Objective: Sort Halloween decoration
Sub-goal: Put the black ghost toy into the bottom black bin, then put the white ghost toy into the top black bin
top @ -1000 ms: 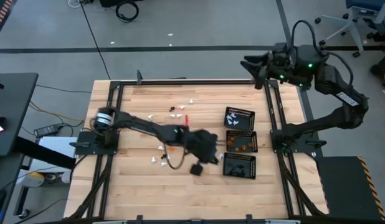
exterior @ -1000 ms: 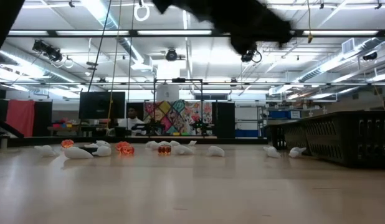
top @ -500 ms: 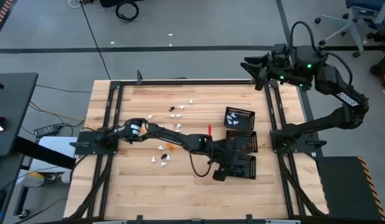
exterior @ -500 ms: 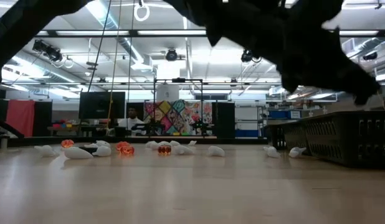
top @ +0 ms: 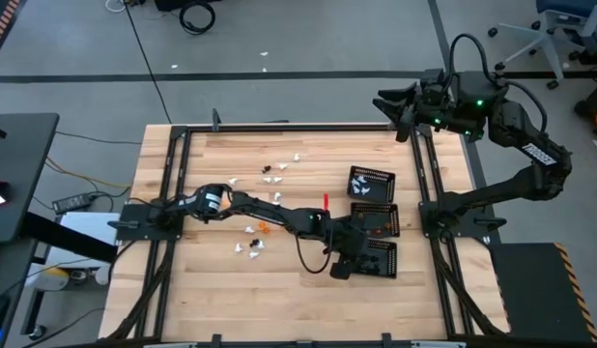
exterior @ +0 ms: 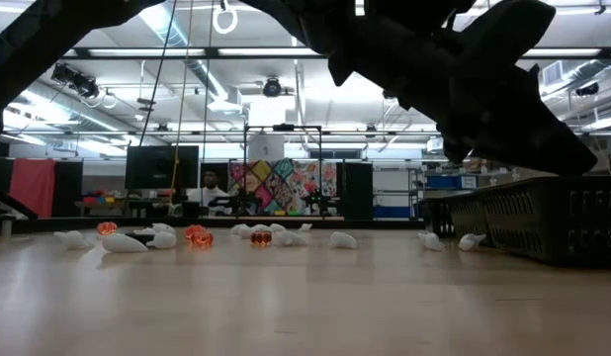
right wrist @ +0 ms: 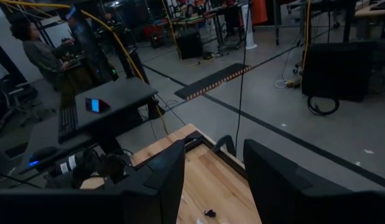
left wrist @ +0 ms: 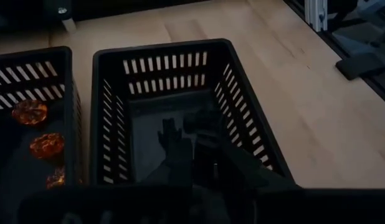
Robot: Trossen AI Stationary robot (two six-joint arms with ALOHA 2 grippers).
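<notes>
Three black mesh trays stand in a row at the table's right. The far one (top: 371, 183) holds white trinkets, the middle one (top: 375, 221) orange ones (left wrist: 30, 112), and the near one (top: 372, 259) black ones (left wrist: 199, 122). Loose white, orange and black trinkets (top: 270, 174) lie on the bare wood left of the trays. My left gripper (left wrist: 192, 142) reaches slanting down into the near tray (left wrist: 155, 51), its fingers a little apart above the tray floor. The dark hides whether anything is between them. My right gripper (right wrist: 212, 180) waits open and empty, raised over the far right corner (top: 387, 101).
More loose trinkets (top: 252, 244) lie near the left arm's middle, and a red piece (top: 325, 200) sticks up from that arm. In the low view the trinkets (exterior: 192, 236) line the far wood and the trays (exterior: 558, 218) stand at right. Black rails frame the table (top: 279, 126).
My left gripper has gone toward the table's right edge and down, from over the bare wood beside the trays to inside the near tray, the arm stretching out. Over the last half second it has kept almost still.
</notes>
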